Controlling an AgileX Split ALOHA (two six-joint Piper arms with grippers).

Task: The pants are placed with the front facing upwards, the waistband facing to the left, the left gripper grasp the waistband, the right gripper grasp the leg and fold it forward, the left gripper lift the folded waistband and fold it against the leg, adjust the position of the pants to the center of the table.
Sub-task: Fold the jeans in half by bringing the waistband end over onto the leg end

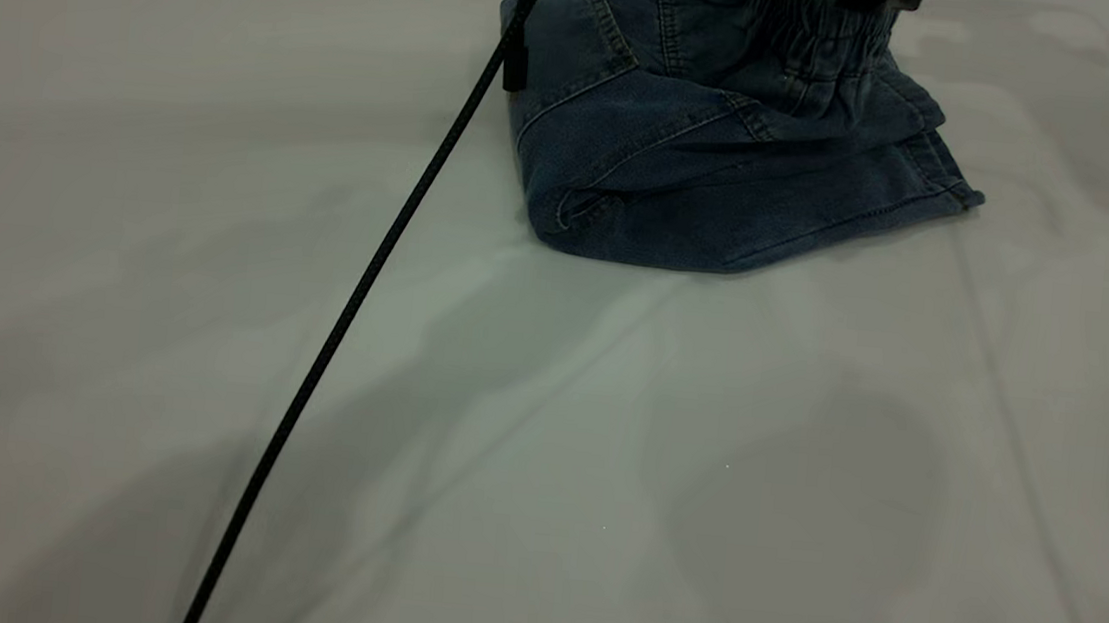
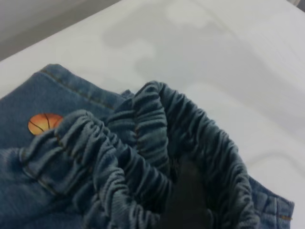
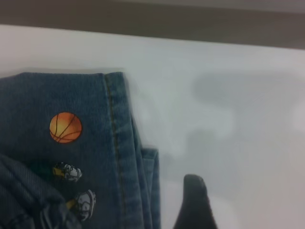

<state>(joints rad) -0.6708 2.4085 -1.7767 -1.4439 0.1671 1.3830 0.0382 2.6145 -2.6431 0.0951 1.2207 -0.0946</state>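
White-grey table (image 1: 208,372) mostly bare, black cable (image 1: 368,265) slanting across left half. Pants (image 1: 685,192) folded in bundle at far edge, right of centre. My left gripper (image 2: 188,200) opening at waistband (image 2: 157,143), letting go of ruffled elastic over leg. Denim soft, floppy, light; thick gathered band looks best place to hold. Right gripper (image 3: 195,205) just beside leg hem, not touching cloth; cannot tell its finger state.

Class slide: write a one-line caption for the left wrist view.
Left hand letting go of the gathered waistband of the denim pants above the white table.
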